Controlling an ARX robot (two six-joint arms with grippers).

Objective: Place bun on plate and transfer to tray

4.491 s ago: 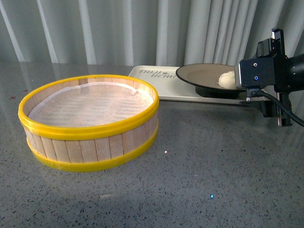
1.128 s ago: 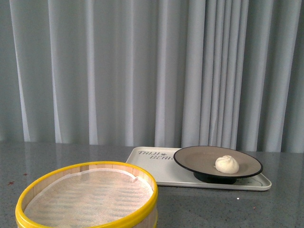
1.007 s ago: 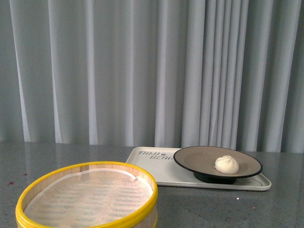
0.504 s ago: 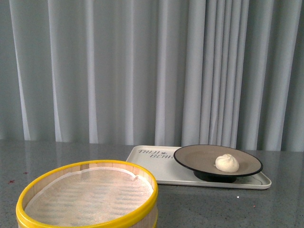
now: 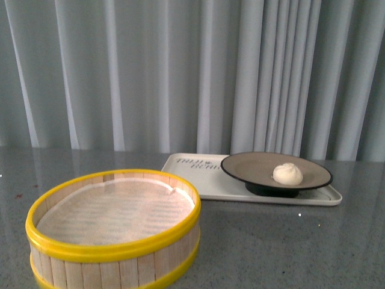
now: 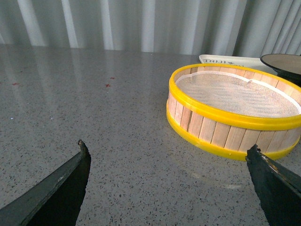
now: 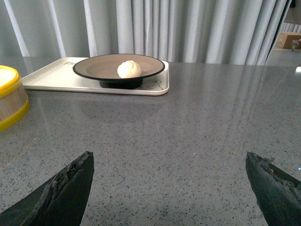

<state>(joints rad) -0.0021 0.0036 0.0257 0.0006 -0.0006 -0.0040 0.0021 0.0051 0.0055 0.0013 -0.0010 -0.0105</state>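
The cream-white bun (image 5: pixel 287 173) rests in the beige, black-rimmed plate (image 5: pixel 252 167), which stands on the cream tray (image 5: pixel 204 183) at the back right of the table. The right wrist view shows the same bun (image 7: pixel 129 69), plate (image 7: pixel 96 68) and tray (image 7: pixel 51 77) far ahead of my right gripper (image 7: pixel 169 160), which is open and holds nothing. My left gripper (image 6: pixel 164 153) is open over bare table, short of the steamer basket, with only the plate's rim (image 6: pixel 287 61) showing at the frame edge. Neither arm appears in the front view.
A round wooden steamer basket (image 5: pixel 114 226) with yellow rims and a white liner stands at the front left, also seen as the basket (image 6: pixel 235 110) in the left wrist view. Grey speckled tabletop (image 7: pixel 188 122) spreads between the grippers and the tray. Pale curtains hang behind.
The right arm, which was at the plate earlier, has left the front view. The front camera's view has tilted down, so the basket and tray sit higher in frame. Bun, plate and tray stay together.
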